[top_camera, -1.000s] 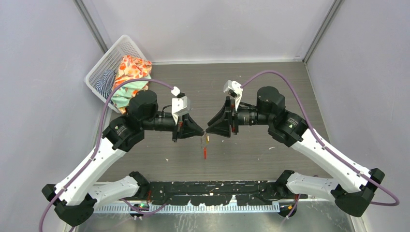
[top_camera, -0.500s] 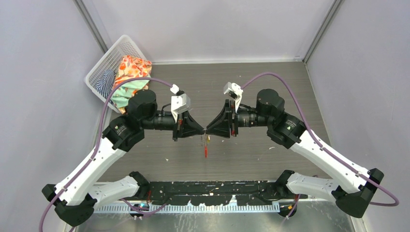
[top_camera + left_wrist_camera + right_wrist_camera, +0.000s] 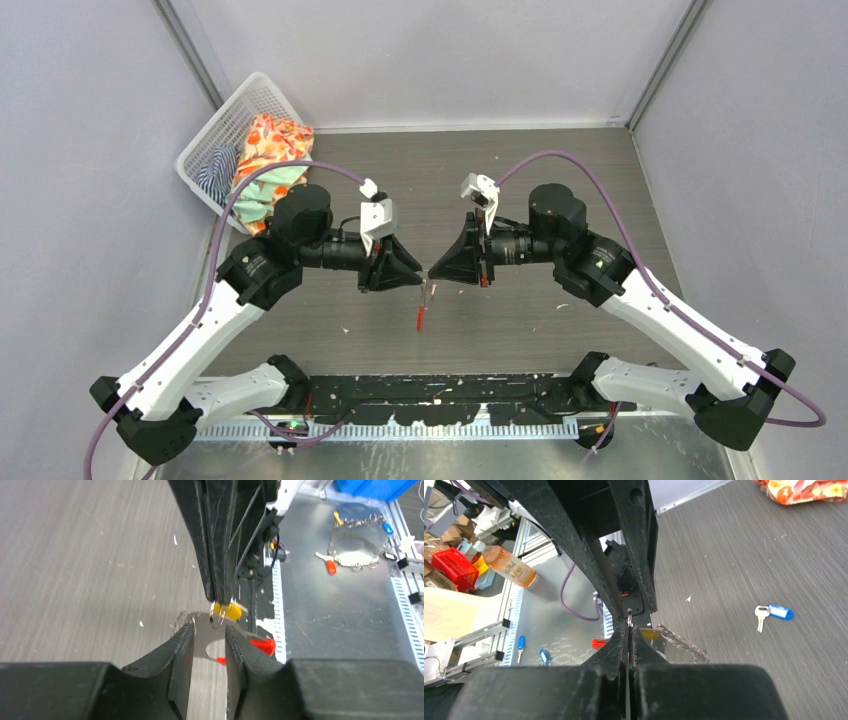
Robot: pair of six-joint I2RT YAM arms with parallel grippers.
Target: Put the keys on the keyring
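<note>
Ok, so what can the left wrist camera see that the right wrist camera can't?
Only the left wrist view clearly shows the yellow-headed metal key, right beside the small metal ring that the shut right gripper pinches. Only the right wrist view shows the blue-headed metal key lying on the grey table and the flowery orange cloth. Both show the open left gripper, the flat red oval tag and the grey chain.

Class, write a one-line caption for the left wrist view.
Right gripper pinches the keyring, yellow key beside it; left gripper open, facing it.
</note>
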